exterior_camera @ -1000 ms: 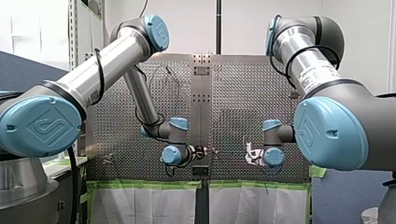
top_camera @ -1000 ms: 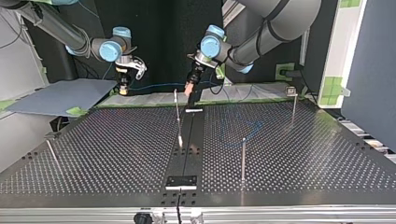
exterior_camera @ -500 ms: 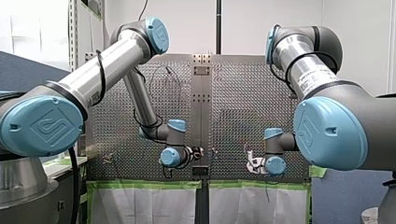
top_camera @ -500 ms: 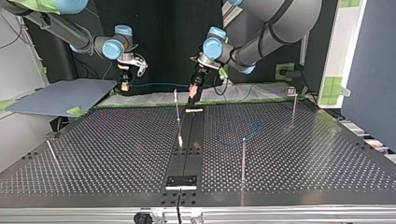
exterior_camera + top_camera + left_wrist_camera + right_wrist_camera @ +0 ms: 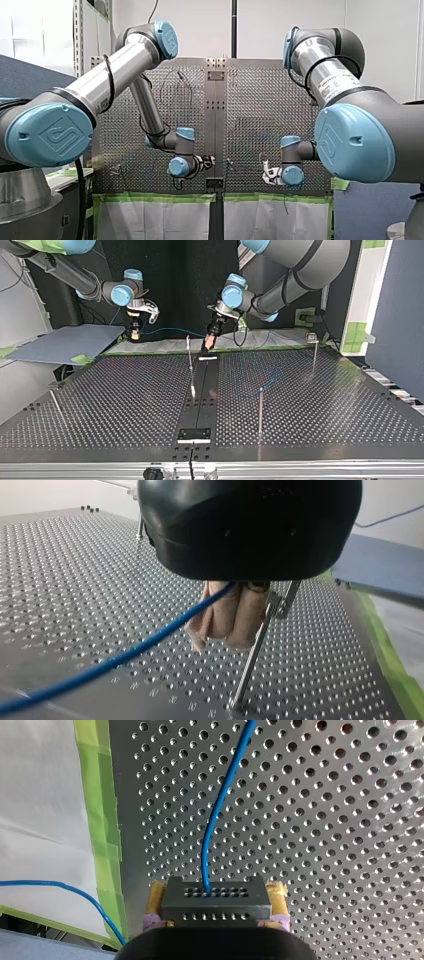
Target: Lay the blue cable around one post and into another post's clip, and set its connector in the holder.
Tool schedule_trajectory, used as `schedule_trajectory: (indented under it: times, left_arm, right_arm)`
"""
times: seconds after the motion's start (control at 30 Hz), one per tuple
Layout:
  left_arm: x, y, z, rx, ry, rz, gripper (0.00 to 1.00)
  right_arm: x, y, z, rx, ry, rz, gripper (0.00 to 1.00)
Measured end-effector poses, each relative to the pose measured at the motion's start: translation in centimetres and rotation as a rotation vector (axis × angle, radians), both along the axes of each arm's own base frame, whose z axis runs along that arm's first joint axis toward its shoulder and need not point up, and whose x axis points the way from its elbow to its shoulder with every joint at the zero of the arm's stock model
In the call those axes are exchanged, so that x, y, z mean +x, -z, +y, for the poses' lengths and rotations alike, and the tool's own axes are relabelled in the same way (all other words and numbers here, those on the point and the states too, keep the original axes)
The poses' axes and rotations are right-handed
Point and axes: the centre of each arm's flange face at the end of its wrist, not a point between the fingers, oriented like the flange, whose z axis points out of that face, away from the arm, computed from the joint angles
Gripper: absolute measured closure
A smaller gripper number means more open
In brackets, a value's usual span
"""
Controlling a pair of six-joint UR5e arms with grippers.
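Left claw (image 5: 226, 632): closed on the blue cable (image 5: 115, 657), which is pinched between its beige pads (image 5: 242, 612).
Right claw (image 5: 133, 333): closed on the connector (image 5: 215, 906), which is gripped at both ends by yellow pads (image 5: 276, 892).
Cable's place: it is held in the air between the two claws, near the edge of the surface (image 5: 75, 570) on the arms' side. From the connector it leads straight ahead of the right claw.
Cable's long axis: in the top view it runs roughly along that edge, from the right claw at the view's left to the left claw near the middle.
Nearest post (image 5: 252, 657): it stands upright just beside the left claw's pads. Whether it touches them cannot be told.
Deciding relation: the cable leaves the pads on the side turned away from the post, so no wrap around the post is seen yet.
Nearer arm: the left arm is at the post, and the right claw is well apart from it.
Judged need: the cable would have to be carried round the post by the left claw, with slack allowed by the right.
Remaining: the clip and the connector's seating are judged not yet reached.
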Motion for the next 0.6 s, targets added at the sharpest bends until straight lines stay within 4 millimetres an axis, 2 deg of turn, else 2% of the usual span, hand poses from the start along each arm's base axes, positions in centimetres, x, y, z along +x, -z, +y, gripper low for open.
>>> schedule_trajectory:
  times: [0.27, 0.6]
  left_arm:
    - [-0.1, 0.2, 0.0, -0.011, 0.016, 0.015, 0.99]
    - [1.5, 2.9, 0.3, 0.013, -0.002, 0.056, 0.99]
  right_arm:
    - [0.4, -0.1, 0.1, -0.003, -0.007, 0.003, 1.0]
    - [0.6, -0.3, -0.3, -0.003, -0.009, 0.003, 1.0]
